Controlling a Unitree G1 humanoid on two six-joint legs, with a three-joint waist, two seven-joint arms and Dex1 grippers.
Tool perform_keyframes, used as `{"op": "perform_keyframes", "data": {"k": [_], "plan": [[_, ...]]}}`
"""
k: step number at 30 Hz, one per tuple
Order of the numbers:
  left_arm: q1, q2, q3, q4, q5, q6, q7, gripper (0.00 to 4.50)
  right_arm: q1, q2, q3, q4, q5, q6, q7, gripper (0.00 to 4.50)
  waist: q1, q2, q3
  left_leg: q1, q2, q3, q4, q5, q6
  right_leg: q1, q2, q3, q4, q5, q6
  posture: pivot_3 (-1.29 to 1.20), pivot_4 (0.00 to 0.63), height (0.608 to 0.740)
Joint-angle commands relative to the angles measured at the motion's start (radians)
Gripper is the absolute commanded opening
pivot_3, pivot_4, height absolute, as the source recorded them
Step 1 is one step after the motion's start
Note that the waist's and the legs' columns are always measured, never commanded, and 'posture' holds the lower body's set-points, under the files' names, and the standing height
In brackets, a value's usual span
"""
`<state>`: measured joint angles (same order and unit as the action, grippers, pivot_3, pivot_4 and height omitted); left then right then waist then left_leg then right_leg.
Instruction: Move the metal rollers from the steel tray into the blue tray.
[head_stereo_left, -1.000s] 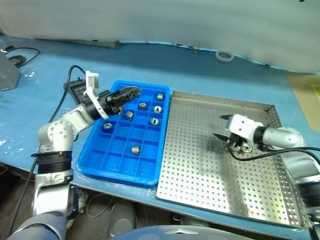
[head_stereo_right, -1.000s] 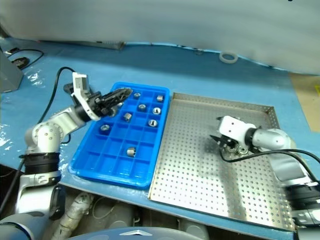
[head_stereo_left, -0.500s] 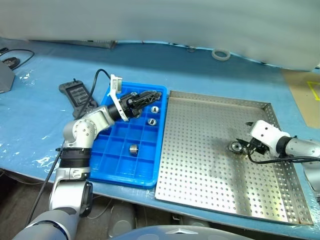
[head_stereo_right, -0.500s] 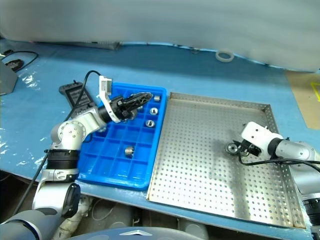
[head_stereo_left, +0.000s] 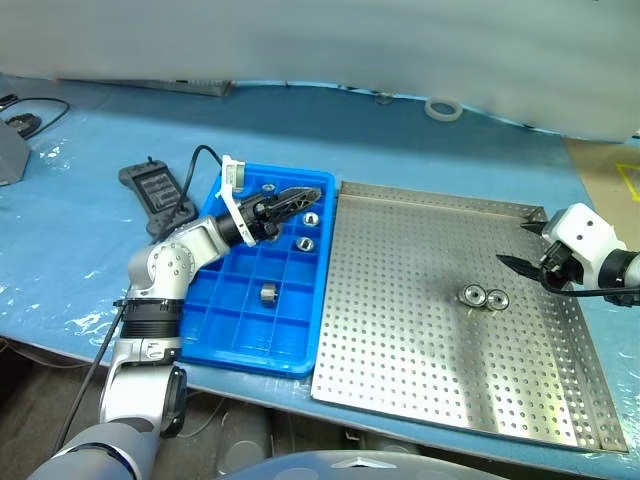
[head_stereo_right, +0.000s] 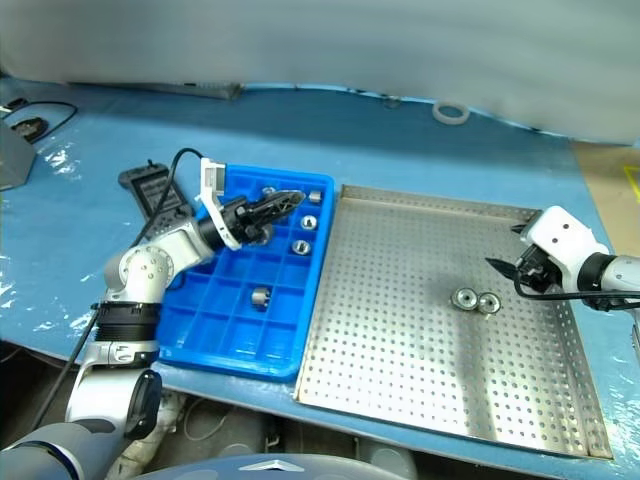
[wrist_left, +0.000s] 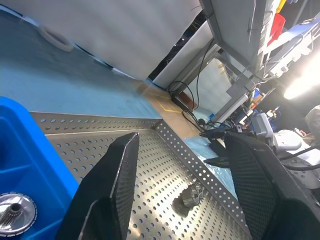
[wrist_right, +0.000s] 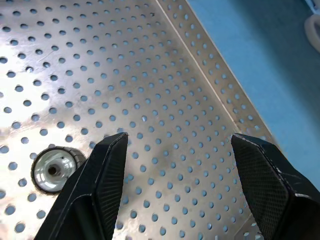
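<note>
2 shiny silver metal rollers (head_stereo_left: 484, 297) lie touching on the perforated grey steel tray (head_stereo_left: 400, 330). Right gripper (head_stereo_left: 530, 247) is spread, empty. Left gripper (head_stereo_left: 292, 196), spread and empty, hovers over the bright blue compartmented plastic tray (head_stereo_left: 240, 330).

Looks like a workshop or robotics lab: a blue-covered workbench (head_stereo_left: 420, 150) across the frame, a dark grey handheld controller (head_stereo_left: 155, 188) with its cable at left, and cluttered metal racks (wrist_left: 240, 30) with trailing wires (wrist_left: 182, 92) behind.

metal rollers (head_stereo_left: 484, 297): 2 on steel tray (head_stereo_left: 400, 380), 6 visible in blue tray (head_stereo_left: 240, 330) | trays: 2
</note>
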<state>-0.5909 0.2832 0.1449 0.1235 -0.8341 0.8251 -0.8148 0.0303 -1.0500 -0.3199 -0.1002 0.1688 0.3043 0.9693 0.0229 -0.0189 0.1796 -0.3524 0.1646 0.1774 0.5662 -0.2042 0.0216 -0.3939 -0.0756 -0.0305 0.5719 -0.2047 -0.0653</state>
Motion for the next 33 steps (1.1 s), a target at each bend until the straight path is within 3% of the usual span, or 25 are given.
{"op": "perform_keyframes", "data": {"k": [1,11,15,30,33], "plan": [[0.012,0.011,0.013,-0.033,-0.002,-0.013,-0.004,2.83,0.11,-0.065,-0.018,-0.01,-0.039,-0.017,0.069,3.48,0.004,0.0,0.0,0.0,0.0,0.0,0.0,0.0,0.0,0.001,0.0,0.0,-0.001,0.0,0.0,-0.16,0.15,0.74],[0.059,0.026,0.017,-0.068,0.002,-0.008,0.023,2.83,0.078,-0.022,0.064,0.058,-0.081,-0.046,0.009,3.48,-0.006,0.0,0.0,0.002,0.0,0.0,0.001,-0.001,0.001,0.002,-0.001,0.0,-0.001,-0.005,0.008,-0.14,0.15,0.74],[0.055,0.029,0.015,-0.064,0.007,-0.011,0.023,2.83,0.066,-0.006,0.102,0.071,-0.081,-0.046,0.015,3.48,-0.004,0.0,0.0,0.001,-0.001,0.0,0.001,-0.001,0.001,0.002,-0.001,0.0,-0.001,-0.001,0.002,-0.12,0.15,0.74],[0.049,0.029,0.014,-0.049,0.026,-0.015,0.026,2.83,0.043,0.043,0.202,0.11,-0.108,-0.07,0.0,3.48,-0.003,-0.002,-0.002,0.003,-0.001,0.0,0.001,-0.002,0.001,0.004,-0.001,-0.001,-0.001,-0.002,0.003,-0.12,0.15,0.74],[0.049,0.026,0.013,-0.049,0.029,-0.015,0.028,2.86,0.07,0.045,0.213,0.094,-0.107,-0.096,0.016,2.84,-0.003,-0.004,-0.003,0.003,0.0,0.0,0.001,-0.002,0.001,0.004,-0.001,-0.001,-0.001,-0.002,0.003,-0.12,0.15,0.74]]}}
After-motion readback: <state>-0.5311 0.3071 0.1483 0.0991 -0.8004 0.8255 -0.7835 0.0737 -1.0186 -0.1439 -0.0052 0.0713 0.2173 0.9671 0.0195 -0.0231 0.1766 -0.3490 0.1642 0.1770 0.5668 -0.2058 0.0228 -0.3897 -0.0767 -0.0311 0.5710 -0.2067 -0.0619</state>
